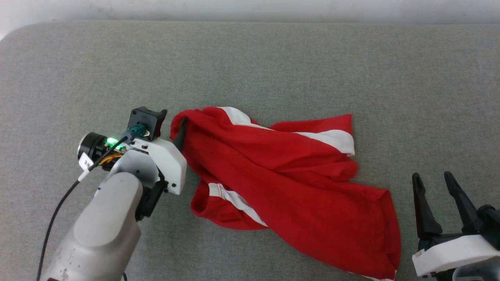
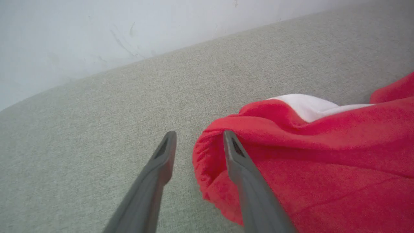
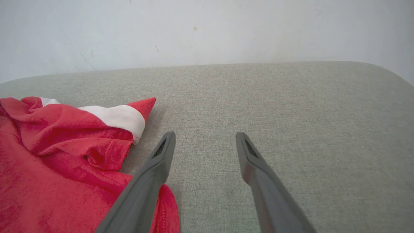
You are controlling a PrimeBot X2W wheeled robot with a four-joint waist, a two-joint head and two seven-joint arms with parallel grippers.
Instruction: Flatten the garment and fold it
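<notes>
The garment [image 1: 281, 171] is lying crumpled in the middle of the grey fabric surface [image 1: 273, 58], its red cloth bunching into folds and running from a raised roll at the far left down to a long flap at the near right. One white stripe [image 1: 332, 138] is showing along the far edge, and a second white stripe [image 1: 234, 199] is curving across the near left fold. No print is showing on the upturned cloth.

I am holding my left gripper [image 2: 199, 137] at the garment's far left edge. Its jaws are standing moderately apart. One finger [image 2: 163, 158] is lying over bare grey surface to the left, and the other finger [image 2: 237, 161] is lying across the red cloth, so the rolled red rim is sitting between them. The fingers are not pinching that rim. In the head view, one dark finger is lying against this same edge, with my pale forearm [image 1: 105, 218] reaching in from the near left, a green light [image 1: 112, 140] glowing at the wrist and a black cable [image 1: 54, 218] trailing beside it.

I am holding my right gripper [image 1: 431, 175] just to the right of the garment's near right flap. Its jaws are standing wide apart and gripping nothing, with bare grey surface showing between the fingers. A pale wall [image 3: 207, 32] is rising behind the far edge of the surface.
</notes>
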